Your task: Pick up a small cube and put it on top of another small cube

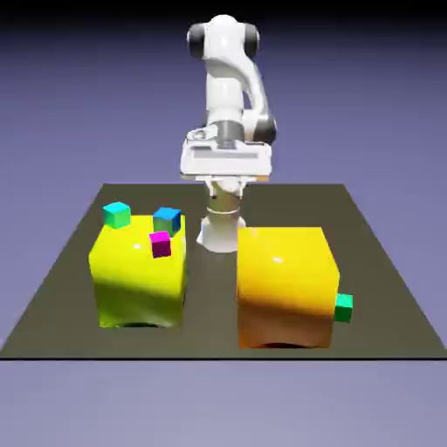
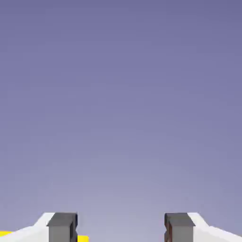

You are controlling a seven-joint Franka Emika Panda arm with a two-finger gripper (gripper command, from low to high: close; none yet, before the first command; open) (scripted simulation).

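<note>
Green cube (image 1: 344, 307): we see it at four o'clock in the exterior view, below and right of our pincer (image 2: 121, 228), spread wide, over a dark table (image 1: 209, 339) against blue-violet surroundings.

Exterior view: elevated, well back, looking down across table (image 1: 384, 336) toward arm (image 1: 225, 96). Hand view: mounted at the jaws (image 2: 121, 229), close on fingertips (image 2: 62, 232), facing mostly backdrop. Shared: jaws, a yellow sliver.

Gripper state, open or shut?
Open: in the hand view the gripper's fingers stand wide apart, only backdrop between them and a sliver of yellow.
</note>
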